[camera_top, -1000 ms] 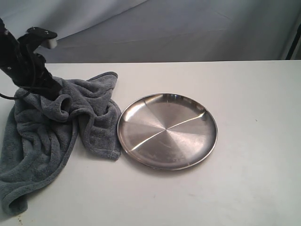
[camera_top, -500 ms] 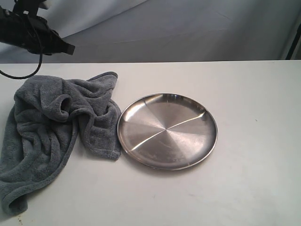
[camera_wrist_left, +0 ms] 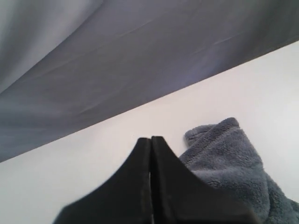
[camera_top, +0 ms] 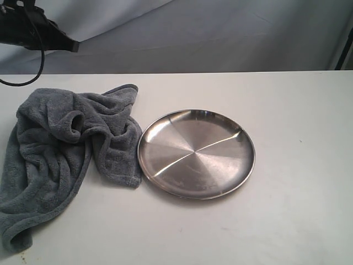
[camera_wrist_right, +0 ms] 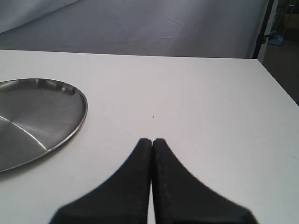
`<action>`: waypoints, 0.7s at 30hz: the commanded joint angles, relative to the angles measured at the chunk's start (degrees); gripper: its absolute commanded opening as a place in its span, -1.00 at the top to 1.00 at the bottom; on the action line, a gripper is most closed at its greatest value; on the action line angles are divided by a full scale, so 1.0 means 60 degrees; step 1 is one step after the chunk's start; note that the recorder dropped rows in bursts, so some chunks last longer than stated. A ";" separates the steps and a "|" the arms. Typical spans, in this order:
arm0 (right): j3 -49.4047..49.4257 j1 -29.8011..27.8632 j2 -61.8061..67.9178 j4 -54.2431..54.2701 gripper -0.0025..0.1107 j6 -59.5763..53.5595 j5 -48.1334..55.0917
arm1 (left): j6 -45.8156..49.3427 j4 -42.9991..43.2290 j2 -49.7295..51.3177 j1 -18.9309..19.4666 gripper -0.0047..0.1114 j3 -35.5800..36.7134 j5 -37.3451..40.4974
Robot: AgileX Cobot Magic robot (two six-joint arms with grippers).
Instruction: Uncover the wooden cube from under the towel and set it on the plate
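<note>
My left gripper point(camera_top: 73, 47) hangs high at the far left corner of the exterior view. The arm reaches in nearly level with its tip angled slightly down, well above the towel point(camera_top: 55, 149) and not touching it. A black cable point(camera_top: 39, 61) loops beneath the arm. In my left wrist view the two fingers are pressed flat together with nothing between them. The right gripper point(camera_wrist_right: 152, 140) is likewise closed and empty, poised over bare white table point(camera_wrist_right: 210, 116) with the plate point(camera_wrist_right: 42, 112) off to one side. The towel lies crumpled on the table, its hem just beside the plate's rim. The wooden cube shows in none of my views, and the plate holds nothing.
</note>
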 commanded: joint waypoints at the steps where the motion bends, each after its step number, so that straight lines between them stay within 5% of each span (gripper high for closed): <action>1: 0.0032 0.0014 -0.0032 0.0047 0.96 -0.0013 -0.0120 | 0.0088 0.0113 -0.0019 0.0555 0.92 -0.0087 -0.0197; 6: 0.0032 0.0014 -0.0032 0.0047 0.96 -0.0013 -0.0120 | -0.0026 0.0725 -0.0019 0.1323 0.92 -0.0087 0.0275; 11: 0.0032 0.0014 -0.0032 0.0047 0.96 -0.0013 -0.0120 | -0.1038 0.1232 -0.0019 0.2204 0.92 -0.0087 0.2477; 15: 0.0032 0.0014 -0.0032 0.0047 0.96 -0.0013 -0.0120 | -0.2783 0.3337 -0.0019 0.2269 0.92 -0.0087 0.3544; 21: 0.0032 0.0014 -0.0032 0.0047 0.96 -0.0013 -0.0120 | -0.2636 0.3768 -0.0037 0.2269 0.92 0.0839 0.2934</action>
